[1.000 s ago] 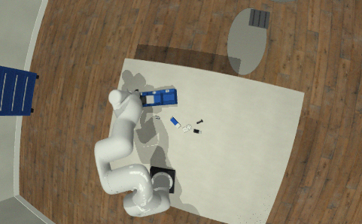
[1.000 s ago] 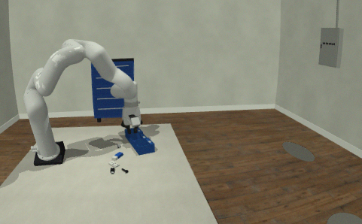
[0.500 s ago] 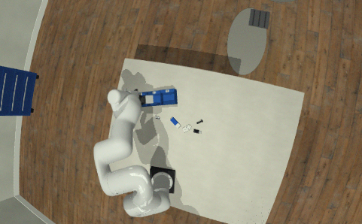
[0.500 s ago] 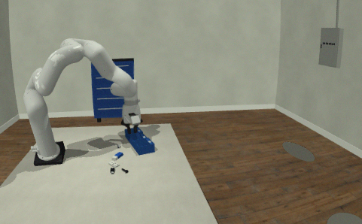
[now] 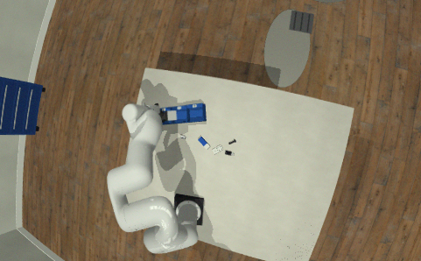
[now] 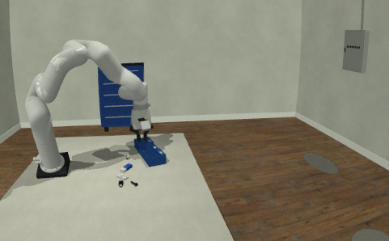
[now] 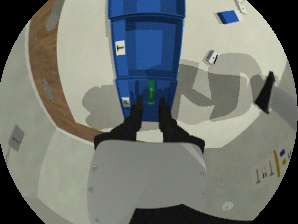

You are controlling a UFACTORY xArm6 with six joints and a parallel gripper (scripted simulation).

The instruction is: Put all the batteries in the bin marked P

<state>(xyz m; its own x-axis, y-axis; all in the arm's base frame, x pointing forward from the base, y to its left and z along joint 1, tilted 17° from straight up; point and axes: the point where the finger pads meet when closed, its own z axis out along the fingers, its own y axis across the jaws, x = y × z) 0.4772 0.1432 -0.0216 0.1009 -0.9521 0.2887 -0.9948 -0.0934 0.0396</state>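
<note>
Lying on its side: small green battery [image 7: 150, 90]

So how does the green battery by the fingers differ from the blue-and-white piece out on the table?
The green battery is one solid colour, while the blue-and-white piece is two-toned. The green battery shows over the nearest compartment of the blue bin, just ahead of the open gripper; the blue-and-white piece lies on the table, outside the bin and away from the gripper. Both are small, and neither is gripped.
</note>
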